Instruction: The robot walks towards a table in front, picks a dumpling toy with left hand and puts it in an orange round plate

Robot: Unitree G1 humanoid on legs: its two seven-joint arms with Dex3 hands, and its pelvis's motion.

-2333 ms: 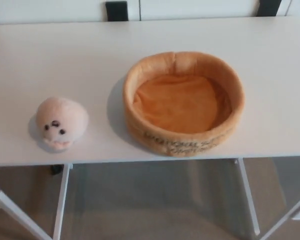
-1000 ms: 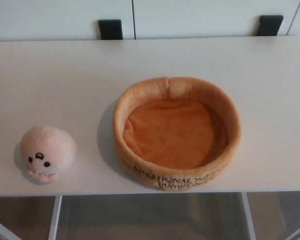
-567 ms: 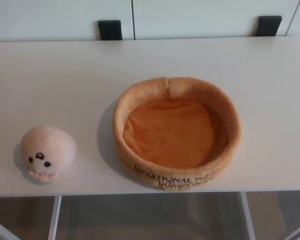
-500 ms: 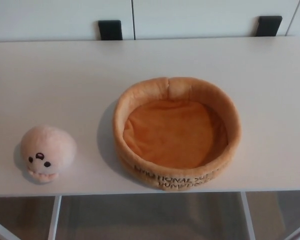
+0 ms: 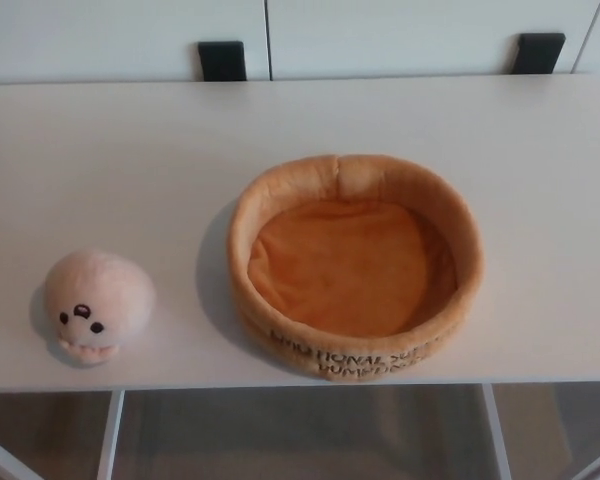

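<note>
The dumpling toy (image 5: 98, 306) is seen at the near left of the white tabletop (image 5: 130, 160), apart from the orange plate (image 5: 354, 264) on its right. Neither robot hand is shown, so their state cannot be told.

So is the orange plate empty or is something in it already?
Empty. The orange plate shows only its bare orange floor, and the dumpling toy sits outside it on the table.

No part of the robot shows in the head view. Neither the left arm and hand nor the right arm and hand reach into the picture from 9 o'clock, 3 o'clock or 6 o'clock, so their pose and the set of their fingers cannot be told.
</note>
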